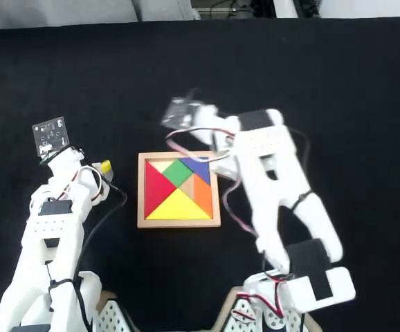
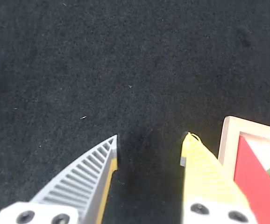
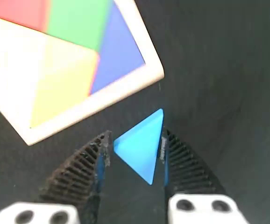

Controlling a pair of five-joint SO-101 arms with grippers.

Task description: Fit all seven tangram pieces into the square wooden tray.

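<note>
The square wooden tray (image 1: 179,223) sits mid-table on the black cloth (image 1: 311,83). It holds a large red triangle (image 1: 156,191) at 9 o'clock and a large yellow triangle (image 1: 179,207) at 6 o'clock. A green square (image 1: 179,171) lies toward 12, an orange parallelogram (image 1: 202,190) at 3, an indigo piece (image 1: 199,166) in the 1 o'clock corner and a pale piece (image 1: 160,166) in the 11 o'clock corner. A small tan patch near the middle may be bare tray floor, though the high view is too coarse to be sure. The right gripper (image 3: 136,135) is just off the tray's 1 o'clock corner, outside the rim. Its black fingers (image 3: 90,163) are closed against both sides of a small blue triangle (image 3: 142,144), which lies apart from the tray; whether the piece rests on the cloth or is lifted cannot be told. The left gripper (image 2: 151,140) is at about 10 o'clock from the tray, just beside its outer edge. It is released, with the grey and yellow fingers (image 2: 202,172) spread over bare cloth and nothing between them.
</note>
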